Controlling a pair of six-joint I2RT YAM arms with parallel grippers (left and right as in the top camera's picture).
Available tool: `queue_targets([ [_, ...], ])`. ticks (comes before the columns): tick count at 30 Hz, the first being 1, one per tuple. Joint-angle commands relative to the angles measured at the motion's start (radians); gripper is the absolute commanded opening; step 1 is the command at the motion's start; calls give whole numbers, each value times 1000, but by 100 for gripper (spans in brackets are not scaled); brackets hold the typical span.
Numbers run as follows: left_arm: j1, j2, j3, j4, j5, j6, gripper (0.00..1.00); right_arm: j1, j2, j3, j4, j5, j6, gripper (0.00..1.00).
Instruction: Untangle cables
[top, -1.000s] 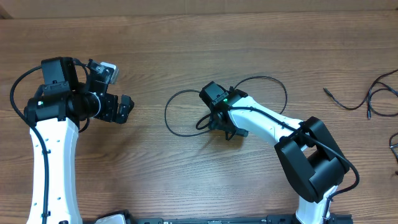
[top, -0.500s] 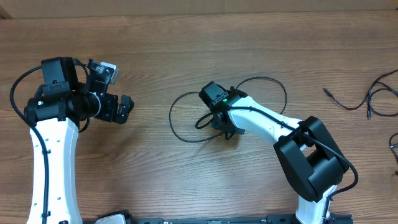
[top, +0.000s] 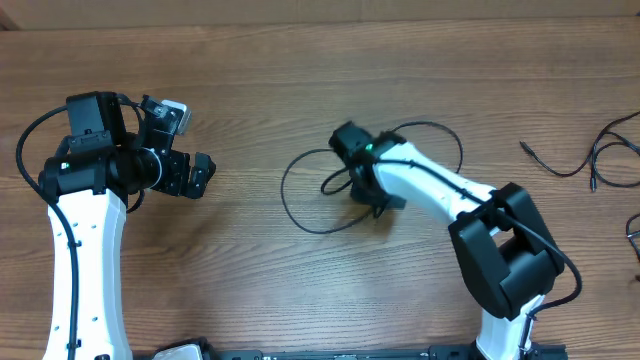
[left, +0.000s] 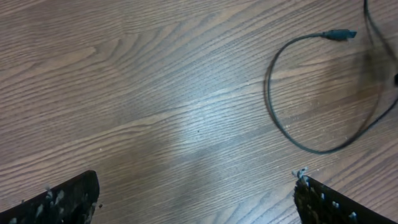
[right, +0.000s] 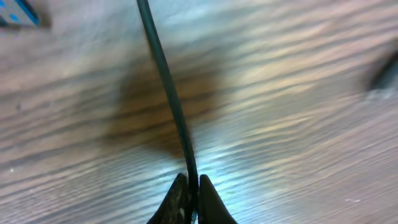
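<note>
At bench centre: one thin black cable (top: 289, 208) lies in an open loop on the wooden bench (top: 300, 60).
Far side of loop: a further thin black arc (top: 445, 130) curves beyond the right arm (top: 440, 190). Whether it belongs to the same cord cannot be told.
Right side: the right gripper (top: 378, 204) is lowered onto the right-hand part of the loop.
Right grip state: jaws fully closed. In the right wrist view the fingertips (right: 177, 199) pinch the cable, which runs straight up and away from them just above the wood.
Left side: the left gripper (top: 203, 177) sits at the left of the bench, well apart from the loop.
Left grip state: jaws spread wide with nothing held. Only bare wood shows between the two fingers in the left wrist view.
Cable end: a small blue-grey plug (left: 339, 35) ends the loop and lies flat on the bench, free of both grippers.
Right edge of bench: more thin black cords (top: 600, 160) lie together, well apart from both grippers. One loose end points toward the centre.
</note>
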Motion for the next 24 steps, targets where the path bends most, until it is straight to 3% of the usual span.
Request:
queue_targets([
  [1,4,4,3,4,15,12,100,-34,-17,111,-63,90,-38,4],
  [11,3,4,3,4,15,12,100,-151,-43,493,-259,259,-56,4],
  [18,4,4,3,4,15,12,100,-252,-43,689,-210,366,-61,4],
  [24,3,4,3,4,15,12,100,-350,-45,718,-40,519,-61,4],
])
